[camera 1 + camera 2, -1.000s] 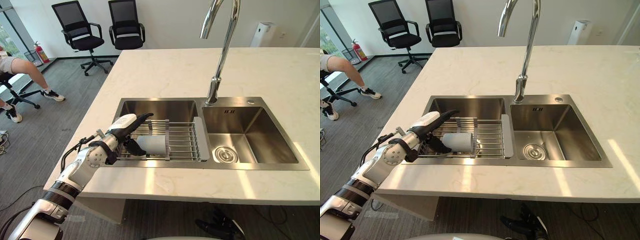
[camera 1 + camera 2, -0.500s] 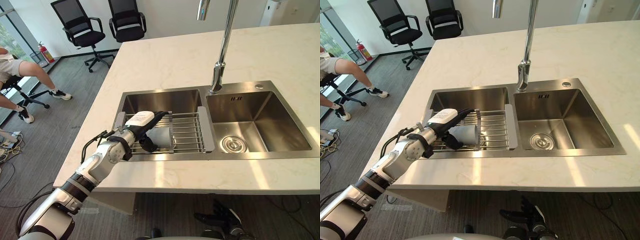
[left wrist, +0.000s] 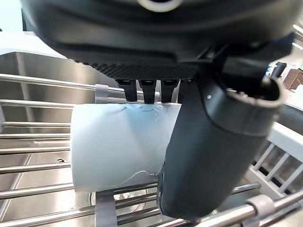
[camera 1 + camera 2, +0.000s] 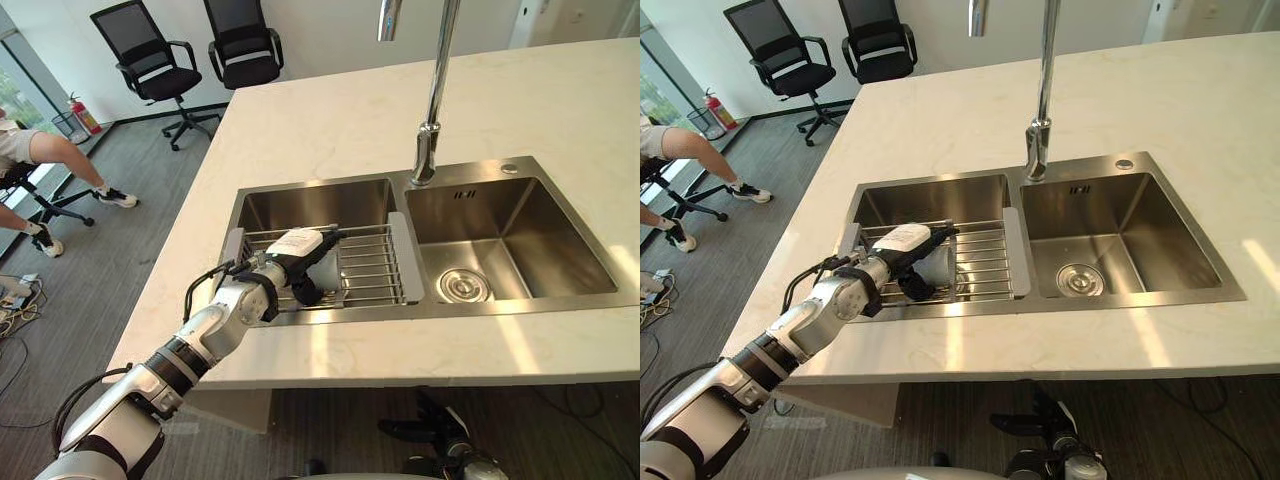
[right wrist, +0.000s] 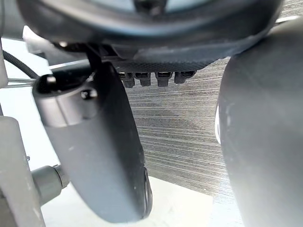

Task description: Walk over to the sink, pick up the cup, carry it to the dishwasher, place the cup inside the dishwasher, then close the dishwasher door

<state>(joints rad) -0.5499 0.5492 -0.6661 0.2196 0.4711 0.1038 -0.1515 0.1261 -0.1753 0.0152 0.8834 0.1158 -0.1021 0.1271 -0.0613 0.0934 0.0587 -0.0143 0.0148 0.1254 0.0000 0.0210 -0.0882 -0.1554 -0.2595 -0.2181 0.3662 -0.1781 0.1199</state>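
Note:
A pale cup (image 4: pixel 327 271) lies on its side on the wire rack (image 4: pixel 372 268) that spans the left basin of the sink (image 4: pixel 318 203). My left hand (image 4: pixel 296 243) reaches in from the lower left and straddles the cup. Its straight fingers lie over the cup's top and far side, and the thumb hangs down at its near side. In the left wrist view the thumb (image 3: pixel 213 142) crosses one end of the cup (image 3: pixel 118 142); the fingers pass behind it. My right hand (image 5: pixel 94 151) hangs relaxed above grey floor and holds nothing.
A tall chrome faucet (image 4: pixel 432 120) rises between the two basins; the right basin (image 4: pixel 510 240) has a drain. The pale stone counter (image 4: pixel 330 130) surrounds the sink. Two black office chairs (image 4: pixel 150 55) stand beyond it, and a seated person's legs (image 4: pixel 45 150) show at far left.
The camera has shifted. My left hand has slid further along the rack over the cup, so fingers and thumb now bracket it more closely. The cup stays on the rack.

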